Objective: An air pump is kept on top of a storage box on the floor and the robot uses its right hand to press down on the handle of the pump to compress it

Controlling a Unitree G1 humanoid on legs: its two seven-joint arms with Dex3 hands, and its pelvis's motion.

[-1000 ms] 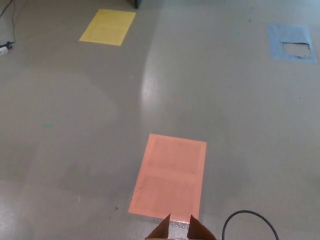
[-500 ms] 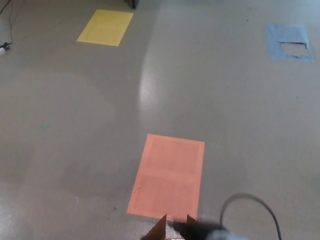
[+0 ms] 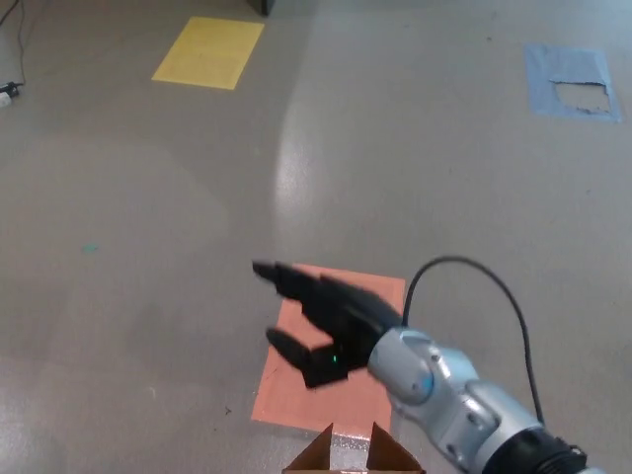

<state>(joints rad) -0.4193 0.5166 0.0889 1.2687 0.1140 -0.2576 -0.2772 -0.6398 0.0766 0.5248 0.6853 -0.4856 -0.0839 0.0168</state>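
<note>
**Spotter:** What do you have on the head view?

**Operator:** I see my right hand (image 3: 331, 326) stretched out over the floor (image 3: 148, 227), coming in from the lower right on a silver forearm (image 3: 449, 390). Its fingers (image 3: 281, 276) are spread apart and it grasps nothing. A black cable (image 3: 494, 286) loops up from the wrist behind it.

**Spotter:** What is under the hand?

**Operator:** An orange rectangle (image 3: 296, 395) marked on the floor lies directly beneath and just beyond the fingertips. Just below the hand, at the bottom edge, I see two brown cardboard flaps (image 3: 346, 456) of the storage box.

**Spotter:** And the pump?

**Operator:** I cannot find it; only those flap tips of the box show, closer to me than the hand, and nothing on top of the box is in frame.

**Spotter:** Anything else?

**Operator:** Far ahead of the hand and to its left is a yellow rectangle (image 3: 208, 52); far ahead to its right, a blue patch (image 3: 573, 81) with a torn middle. My left hand is out of frame.
</note>
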